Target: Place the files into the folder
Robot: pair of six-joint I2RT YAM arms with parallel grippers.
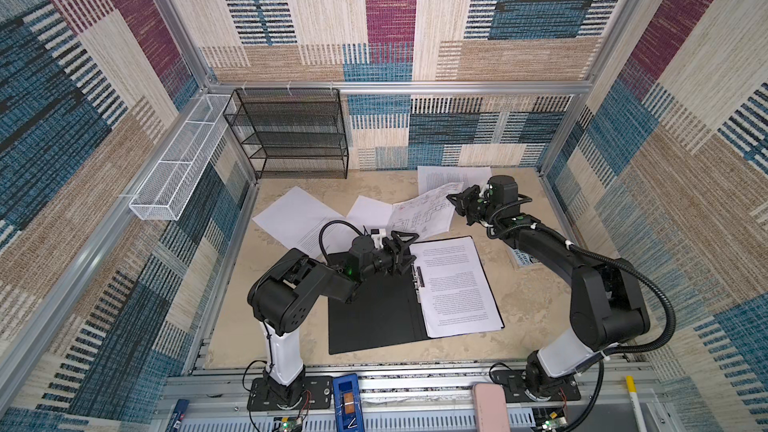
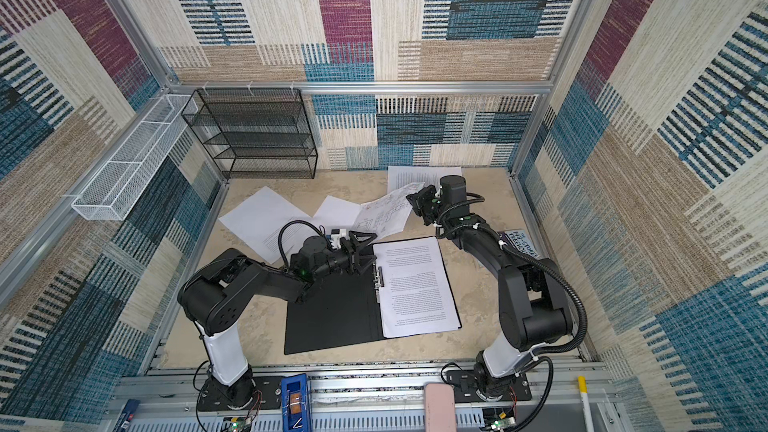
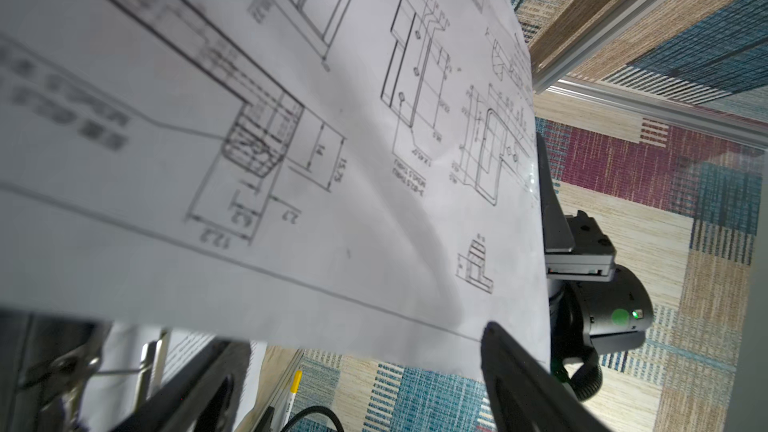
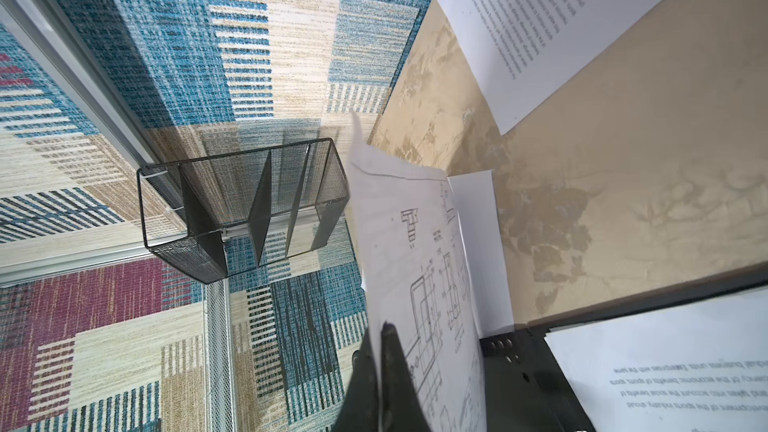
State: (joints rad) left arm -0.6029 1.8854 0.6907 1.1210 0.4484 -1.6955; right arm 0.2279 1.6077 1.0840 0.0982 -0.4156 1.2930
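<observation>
One printed sheet (image 1: 457, 284) already lies in the open folder (image 1: 374, 317) on the bench (image 1: 523, 305). At the folder's far end, by its spine clip (image 1: 417, 276), my left hand (image 1: 401, 252) hovers with its jaws apart. Just beyond the folder, my right hand (image 1: 454, 200) is clamped on the raised drawing sheet (image 1: 419, 216). Three loose sheets (image 1: 297, 218) farther beyond are, I judge, still to file.

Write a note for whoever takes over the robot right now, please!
Grippers: right gripper shut on the drawing sheet, held up off the table; left gripper open beside the spine clip of the folder.
Done: one printed sheet lies in the open folder.
Left: file the drawing sheet, then three sheets on the table: left text sheet, blank sheet, back text sheet.
</observation>
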